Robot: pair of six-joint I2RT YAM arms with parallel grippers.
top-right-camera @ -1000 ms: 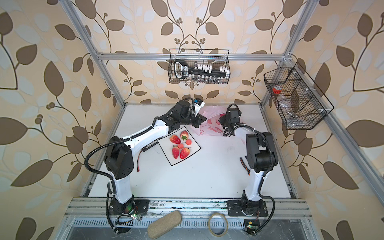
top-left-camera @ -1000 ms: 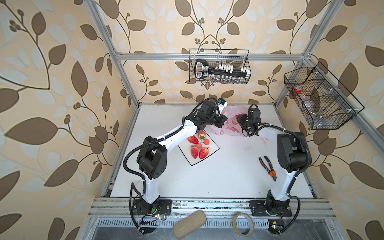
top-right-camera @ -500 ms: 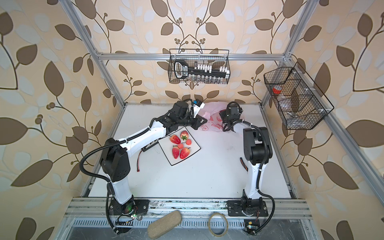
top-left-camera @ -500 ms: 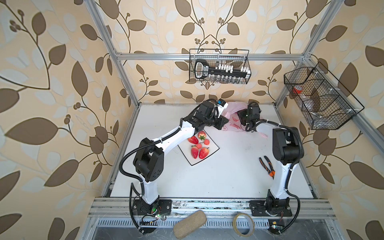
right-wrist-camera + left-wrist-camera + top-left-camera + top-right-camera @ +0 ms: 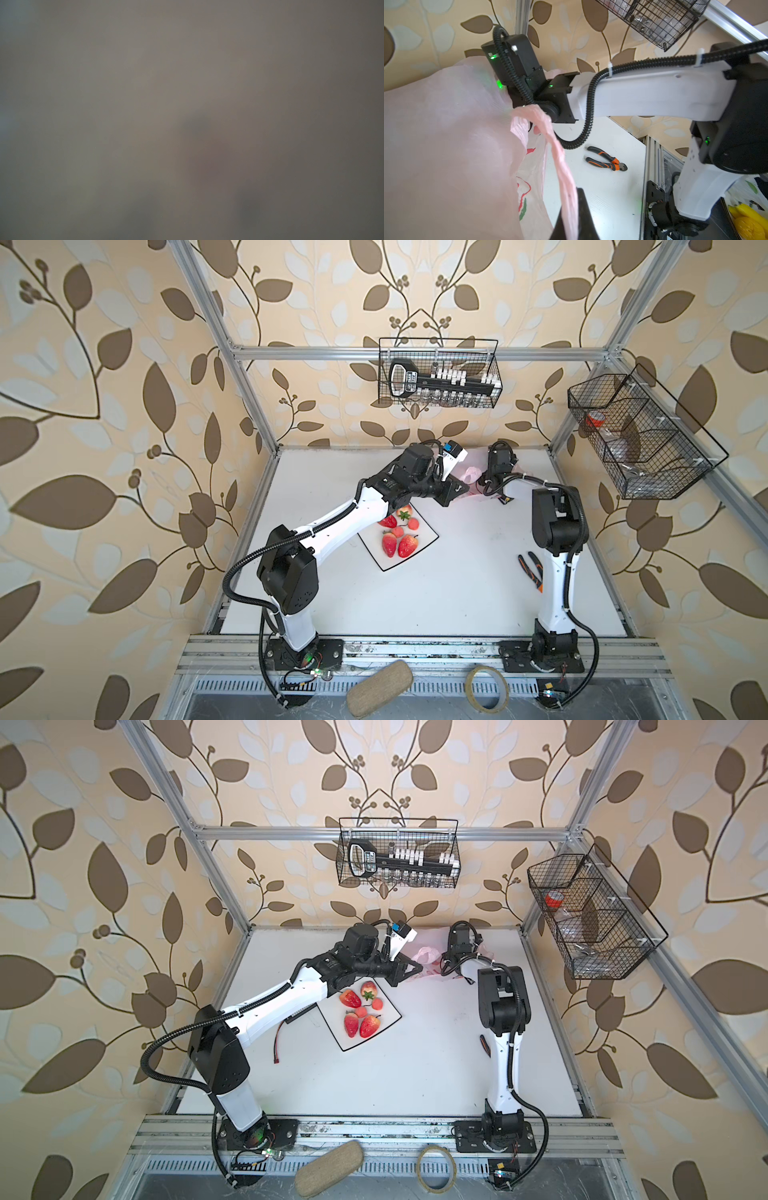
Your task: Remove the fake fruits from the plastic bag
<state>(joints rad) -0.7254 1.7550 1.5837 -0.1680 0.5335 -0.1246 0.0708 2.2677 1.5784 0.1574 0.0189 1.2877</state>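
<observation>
Mostly done, by my reckoning: on the plate point(image 5: 426, 536) I count four strawberries point(image 5: 407, 545) and two cherries point(image 5: 413, 524), all well clear of the bag point(image 5: 471, 472). The left arm crosses over the plate's far corner, so I cannot say whether anything more lies beneath it.

At the back of the table the bag stands lifted and slack between the two arms. My left pincer point(image 5: 572, 209) is clamped on one twisted handle point(image 5: 560, 162), holding that side of the mouth up; the wrist view shows the pink strip running straight into the closed jaws. The right pincer point(image 5: 484, 483) is pushed down into the bag from the other side. Its own camera gives me only a grey-pink blur, as if film lay over the lens, and the bag hides the fingertips in every other view, so though it is part open, I cannot tell whether it is holding anything.

What is left, I judge, is to check the bag for a last fruit. Through the film I see only red print, nothing I would call a strawberry.
</observation>
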